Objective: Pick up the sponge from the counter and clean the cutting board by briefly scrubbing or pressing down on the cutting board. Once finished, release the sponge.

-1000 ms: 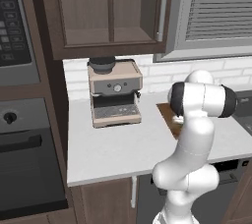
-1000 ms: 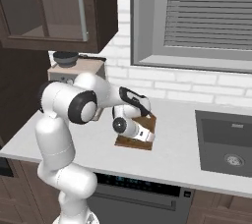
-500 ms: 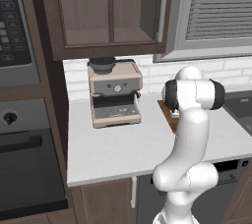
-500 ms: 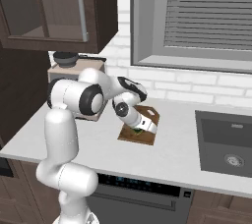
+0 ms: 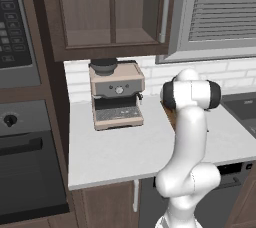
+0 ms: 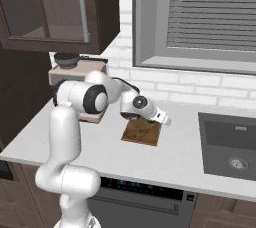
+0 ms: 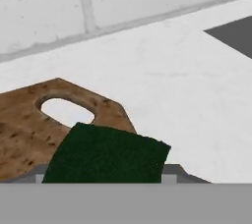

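Observation:
The dark brown cutting board (image 6: 139,133) lies on the light counter (image 6: 175,158) in front of the brick wall. My gripper (image 6: 151,125) hangs low over the board's far right part, shut on the dark green sponge (image 6: 149,126). In the hand view the sponge (image 7: 106,156) sits between the fingers of the gripper (image 7: 106,170), just above the board (image 7: 24,134) near its oval handle hole, with bare counter (image 7: 187,95) beyond. From the left base view my own arm hides the hand, and only a sliver of the board (image 5: 170,114) shows.
A coffee machine (image 5: 116,94) stands at the back left of the counter (image 5: 115,147), also seen as the machine (image 6: 70,72) behind my arm. A dark sink (image 6: 230,144) lies to the right, its corner (image 7: 236,34) in the hand view. Wall cabinets hang overhead.
The arm has leaned further forward, and the hand has slid right and towards the wall across the board, keeping the sponge in its grip.

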Robot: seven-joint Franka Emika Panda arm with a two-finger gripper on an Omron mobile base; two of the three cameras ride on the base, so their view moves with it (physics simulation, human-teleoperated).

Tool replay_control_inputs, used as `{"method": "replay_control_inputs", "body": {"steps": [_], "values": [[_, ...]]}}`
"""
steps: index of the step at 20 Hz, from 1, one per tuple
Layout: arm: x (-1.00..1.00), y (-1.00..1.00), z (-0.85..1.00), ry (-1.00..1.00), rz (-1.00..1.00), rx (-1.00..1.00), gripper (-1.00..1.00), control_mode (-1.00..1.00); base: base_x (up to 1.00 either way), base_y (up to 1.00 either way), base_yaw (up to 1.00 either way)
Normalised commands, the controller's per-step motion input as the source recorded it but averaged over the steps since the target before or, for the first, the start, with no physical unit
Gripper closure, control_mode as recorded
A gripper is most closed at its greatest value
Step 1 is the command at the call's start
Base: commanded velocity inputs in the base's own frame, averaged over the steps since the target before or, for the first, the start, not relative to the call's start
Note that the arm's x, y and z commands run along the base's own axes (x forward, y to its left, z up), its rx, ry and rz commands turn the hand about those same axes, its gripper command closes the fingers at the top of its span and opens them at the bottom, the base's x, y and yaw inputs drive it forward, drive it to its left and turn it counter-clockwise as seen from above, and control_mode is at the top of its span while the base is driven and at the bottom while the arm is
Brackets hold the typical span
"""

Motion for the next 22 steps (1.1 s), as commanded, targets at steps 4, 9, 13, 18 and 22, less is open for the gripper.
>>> {"method": "replay_control_inputs", "body": {"steps": [4,9,13,18,22], "values": [[0.51,-0.31,-0.36,-0.11,0.00,0.05,1.00,-1.00,0.00,0.00,0.00],[0.30,-0.14,-0.65,-0.10,0.00,0.01,1.00,-1.00,0.00,0.00,0.00],[-0.11,-0.31,-0.76,-0.01,0.00,0.03,1.00,-1.00,0.00,0.00,0.00],[-0.33,-0.28,-0.82,0.00,0.00,0.04,1.00,-1.00,0.00,0.00,0.00],[-0.39,-0.22,-0.83,0.00,0.00,0.04,1.00,-1.00,0.00,0.00,0.00]]}}
